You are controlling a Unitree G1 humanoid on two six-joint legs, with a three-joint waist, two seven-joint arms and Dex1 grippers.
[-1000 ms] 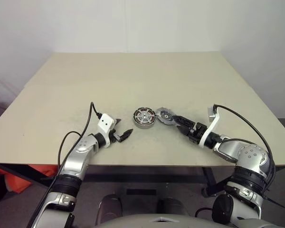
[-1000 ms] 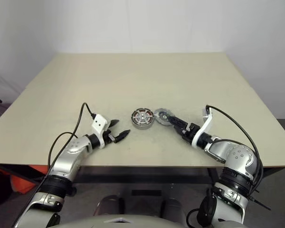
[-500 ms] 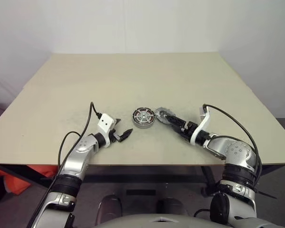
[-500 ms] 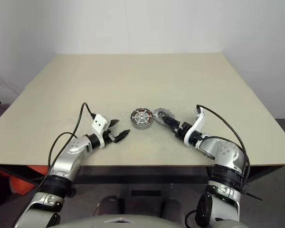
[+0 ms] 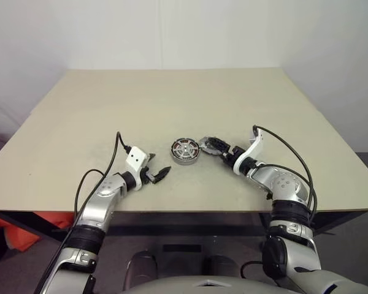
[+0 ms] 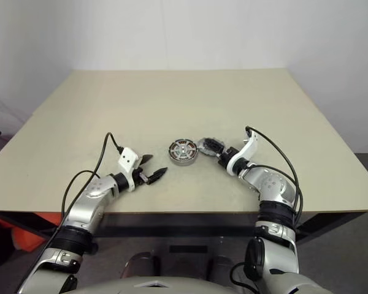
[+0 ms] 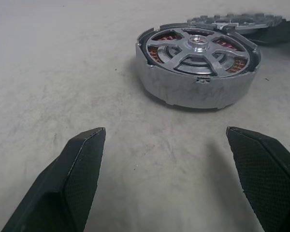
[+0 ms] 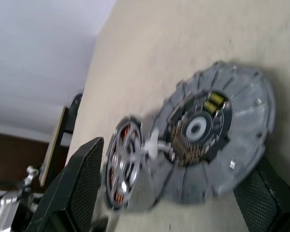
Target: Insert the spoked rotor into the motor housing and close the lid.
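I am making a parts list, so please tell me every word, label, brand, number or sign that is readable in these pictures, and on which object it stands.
None: no readable text anywhere.
motor housing: bare metal and copper windings, no marking.
grey disc: two small yellow patches, no legible characters.

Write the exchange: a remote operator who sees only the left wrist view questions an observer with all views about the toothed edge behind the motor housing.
Operator: What is that toothed edge behind the motor housing?
Observer: A grey disc with a dark centre and a pale hub, close by the housing on the robot's right.
Operator: Is anything holding it?
Observer: The right gripper has its open fingers on either side of the disc. I cannot tell whether they touch it.
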